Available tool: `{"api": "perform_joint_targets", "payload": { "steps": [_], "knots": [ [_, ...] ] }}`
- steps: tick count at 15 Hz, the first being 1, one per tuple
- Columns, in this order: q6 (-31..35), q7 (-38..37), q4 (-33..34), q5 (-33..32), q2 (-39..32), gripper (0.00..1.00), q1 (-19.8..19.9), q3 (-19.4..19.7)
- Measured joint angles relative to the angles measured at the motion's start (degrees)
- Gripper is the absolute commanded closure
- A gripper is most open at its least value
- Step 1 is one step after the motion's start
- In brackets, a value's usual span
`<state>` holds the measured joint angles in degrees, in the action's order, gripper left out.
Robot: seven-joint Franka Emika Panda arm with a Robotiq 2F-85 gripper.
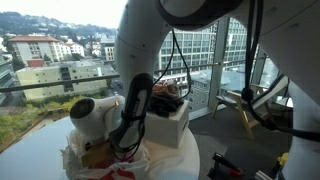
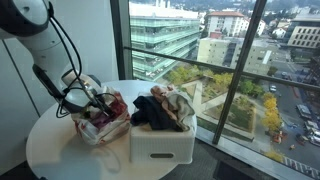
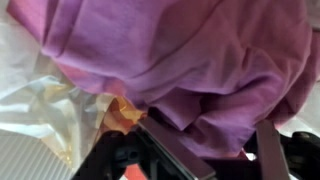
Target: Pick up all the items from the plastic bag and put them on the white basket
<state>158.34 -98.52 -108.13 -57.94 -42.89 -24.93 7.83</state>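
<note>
Inside plastic bag (image 2: 92, 128) | gripper (image 2: 98, 104) at purple cloth (image 3: 190, 60); open/shut: open | basket (image 2: 160, 143) adj.

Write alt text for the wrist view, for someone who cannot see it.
Crumpled purple cloth fills most of this close-up, with a clear plastic bag at the left and something orange peeking out beneath the cloth. The robot's dark jaws reach in from the bottom edge, blurred.
</note>
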Motion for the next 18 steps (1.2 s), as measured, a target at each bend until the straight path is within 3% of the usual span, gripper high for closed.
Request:
{"api": "perform_joint_targets", "payload": {
  "steps": [5,8,9,15,18],
  "knots": [
    [0.71,-2.21,0.56,-0.02,-1.08,0.89,-0.29,0.29],
    [0.72,-2.86,0.54,-0.03,-0.36,0.93,-0.36,0.44],
    [0.72,-3.25,0.5,-0.04,0.08,0.89,-0.39,0.66],
    [-0.39,-2.56,-1.51,0.79,5.31,0.89,0.47,1.24],
    [-4.79,6.75,-4.28,7.7,9.07,0.89,5.27,-4.88]
  ]
}}
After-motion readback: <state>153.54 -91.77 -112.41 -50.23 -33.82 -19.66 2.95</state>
